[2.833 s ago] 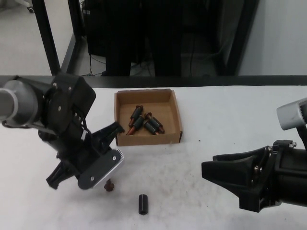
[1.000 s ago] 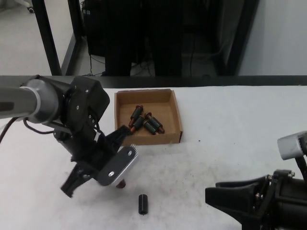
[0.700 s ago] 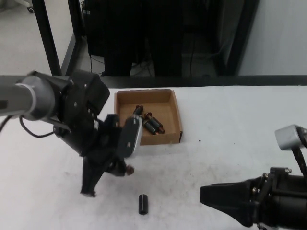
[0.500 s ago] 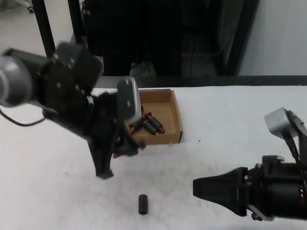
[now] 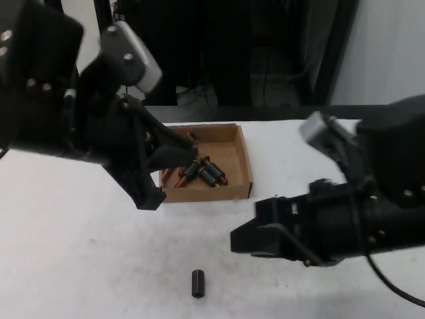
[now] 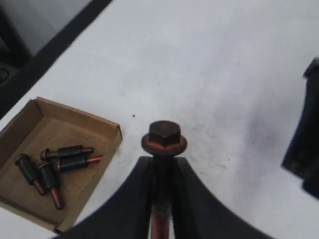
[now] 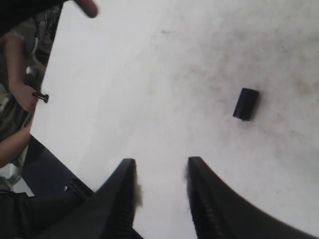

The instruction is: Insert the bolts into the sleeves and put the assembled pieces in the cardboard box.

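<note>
Left end effector (image 6: pixel 162 162): closed on the bolt (image 6: pixel 163 140), gripping the shank just under the hexagonal flanged head. The head stood out beyond the fingertips, and the whole was held in the air above the surface (image 5: pixel 66 266).
Bolt, handling: copper-coloured metal, judged rigid, small and light. Its smooth shank seemed liable to swivel or slip between two fingers, so a firm hold close under the head suited it.
Sleeve (image 5: pixel 198 283): a short black cylinder lying on its side on the surface, well apart from the box and on the near side of it; it also appeared in the right wrist view (image 7: pixel 245 104).
Sleeve, handling: judged stiff and light, and likely to roll if nudged. It was best taken across its round body at mid-length, leaving both ends free.
Right end effector (image 7: pixel 160 172): fingers a little apart and holding nothing, above the surface near the sleeve but not touching it.
Cardboard box (image 5: pixel 240 143): open-topped, resting on the surface, with what looked like four assembled pieces (image 6: pixel 67 158) lying loose inside.
Hidden or cut off: the lower shank of the bolt ran between the fingers and off the picture's edge, so how much of it remained free could not be told. The sleeve's bore was not visible. In the high view the left arm covered the box's near left corner.
</note>
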